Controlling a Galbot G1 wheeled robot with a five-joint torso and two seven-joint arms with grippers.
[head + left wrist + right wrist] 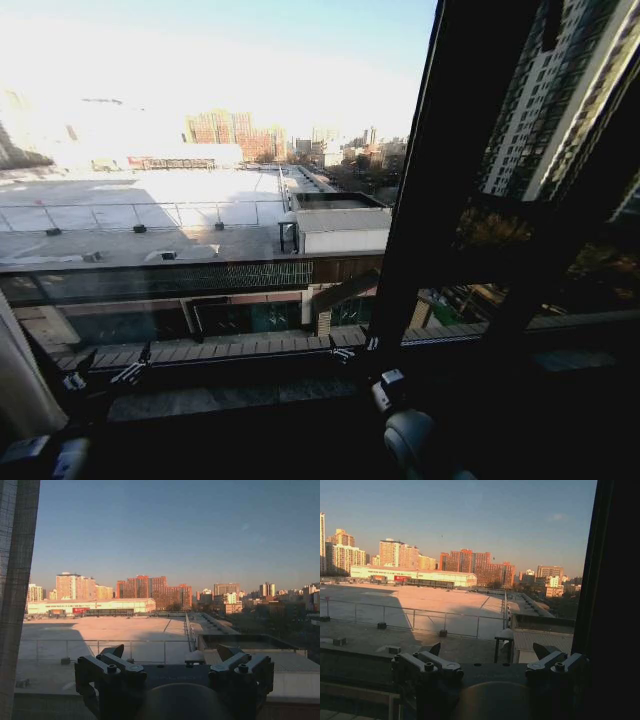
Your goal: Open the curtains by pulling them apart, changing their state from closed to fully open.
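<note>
You see the sheer cream pleated curtain (22, 375) bunched at the far left of the window. Your left claw (172, 655) and right claw (491, 652) both sit open, gripping nothing, facing the glass beside the dark window frame bar (430, 200).

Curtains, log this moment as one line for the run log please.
curtains: left panel bunched at left edge, window glass uncovered | left gripper: open, empty, facing window | right gripper: open, empty, beside dark window frame
</note>
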